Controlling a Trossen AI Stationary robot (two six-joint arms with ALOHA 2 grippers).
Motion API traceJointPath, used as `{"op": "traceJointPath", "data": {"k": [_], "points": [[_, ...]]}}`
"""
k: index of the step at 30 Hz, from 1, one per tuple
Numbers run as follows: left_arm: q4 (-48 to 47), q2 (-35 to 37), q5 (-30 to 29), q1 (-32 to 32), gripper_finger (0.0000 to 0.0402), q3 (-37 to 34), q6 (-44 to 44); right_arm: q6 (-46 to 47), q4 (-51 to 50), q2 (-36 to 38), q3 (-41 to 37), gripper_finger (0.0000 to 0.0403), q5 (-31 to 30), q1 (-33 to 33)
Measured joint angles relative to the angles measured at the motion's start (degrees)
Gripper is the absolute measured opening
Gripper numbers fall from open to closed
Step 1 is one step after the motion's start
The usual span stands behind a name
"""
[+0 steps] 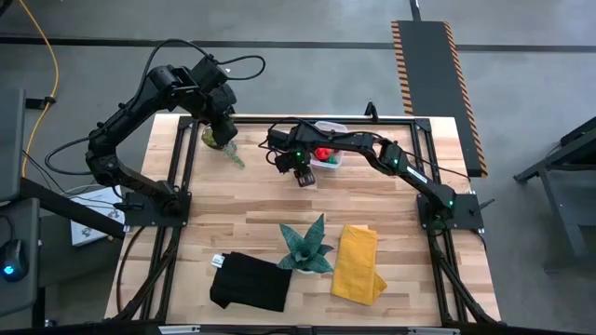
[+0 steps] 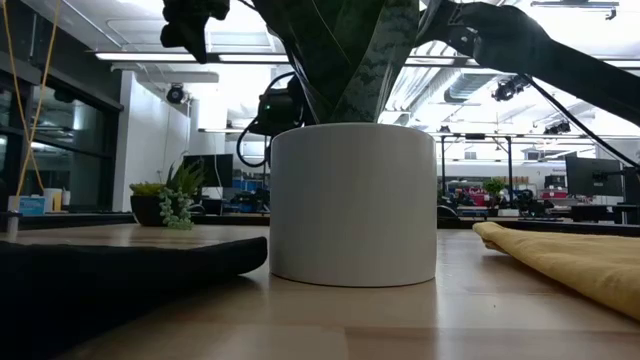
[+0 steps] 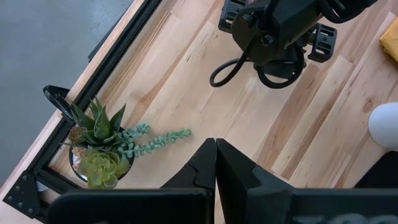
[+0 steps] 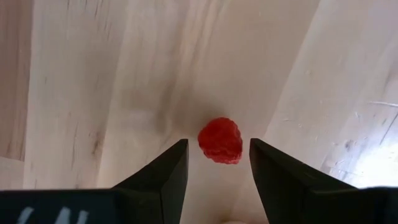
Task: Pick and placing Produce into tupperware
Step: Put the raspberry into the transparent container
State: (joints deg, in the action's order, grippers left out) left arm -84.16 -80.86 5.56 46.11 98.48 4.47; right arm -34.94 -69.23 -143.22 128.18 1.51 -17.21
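Fingers of the right gripper spread apart, straddling a small red bumpy toy berry at lower centre of the right wrist view, not clamped on it; judged lined up for a pinch, tips either side so a squeeze would catch the rounded lump. Lies on pale smooth grained wood, lit bright.

Seen from the high view, right gripper just left of the small clear rounded-corner plastic tub at upper centre, red and green bits already inside. Short carry from there, by the look of it.

Left gripper pressed shut, parked at upper left over a leafy green potted plant. Farther down the wooden table: teal spiky plant in a white pot, folded yellow cloth, folded black cloth.
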Motion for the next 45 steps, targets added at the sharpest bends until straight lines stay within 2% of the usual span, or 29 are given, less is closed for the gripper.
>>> {"op": "traceJointPath", "data": {"k": [9, 16, 33, 45], "points": [[0.02, 0.00, 0.00, 0.00, 0.0000, 0.00, 0.28, 0.00, 0.02, 0.00, 0.00, 0.0157, 0.06, 0.00], [0.02, 0.00, 0.00, 0.00, 0.0000, 0.00, 0.37, 0.02, 0.07, 0.00, 0.00, 0.0130, 0.47, 0.00], [0.01, 0.00, 0.00, 0.00, 0.0000, 0.00, 1.26, 0.60, 0.09, 0.00, 0.00, 0.0097, 0.63, 0.00], [0.00, 0.00, 0.00, 0.00, 0.0000, 0.00, 2.46, 2.11, 0.26, 0.00, 0.02, 0.0094, 2.08, 0.56]]}}
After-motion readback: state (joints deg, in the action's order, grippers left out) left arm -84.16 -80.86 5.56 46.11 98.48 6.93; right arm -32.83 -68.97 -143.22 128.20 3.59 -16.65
